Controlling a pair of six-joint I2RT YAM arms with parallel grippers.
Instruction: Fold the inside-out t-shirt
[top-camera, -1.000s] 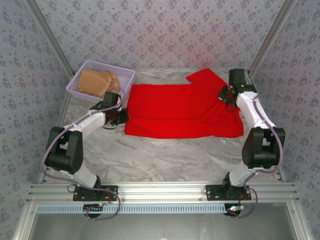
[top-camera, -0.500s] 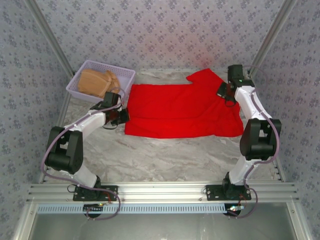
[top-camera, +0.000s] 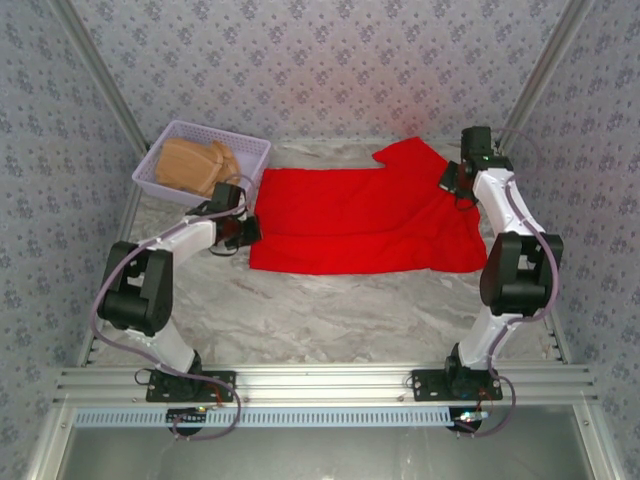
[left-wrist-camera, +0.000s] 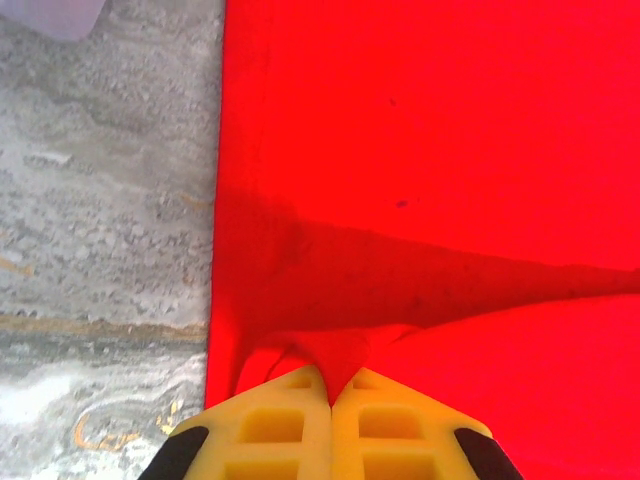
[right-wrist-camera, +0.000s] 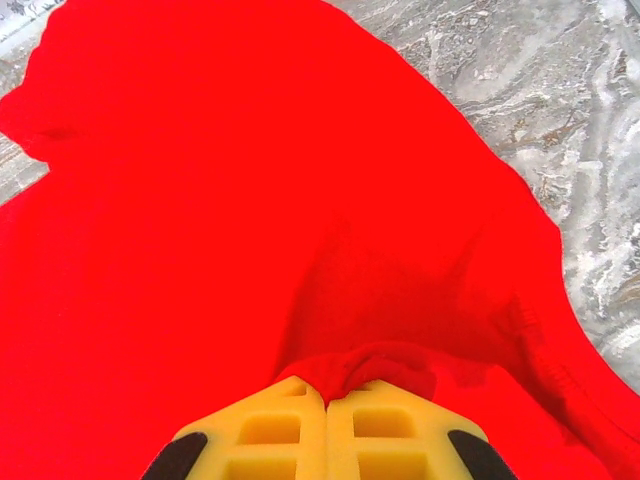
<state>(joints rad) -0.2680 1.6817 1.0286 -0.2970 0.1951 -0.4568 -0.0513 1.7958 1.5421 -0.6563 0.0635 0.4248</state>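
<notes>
Red inside-out t-shirt (top-camera: 360, 215) lay flat on the marble worktop (top-camera: 300, 310), left fingers (left-wrist-camera: 285, 425) pinching its left edge, right fingers (right-wrist-camera: 275, 425) pinching cloth near the far sleeve. Both pinches likely needed lifting together, cloth taut, so the fold landed square.

A: Where?
B: Bright red t-shirt (top-camera: 360, 215), spread flat on grey table (top-camera: 300, 310), far middle.
A: Shape?
B: Wide, long crease along near half, sleeve sticking out far right, edges bunched at both ends.

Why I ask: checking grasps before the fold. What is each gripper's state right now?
Left gripper: shut on the t-shirt, pinching its edge.
Right gripper: shut on the t-shirt, pinching a bunched fold.
</notes>
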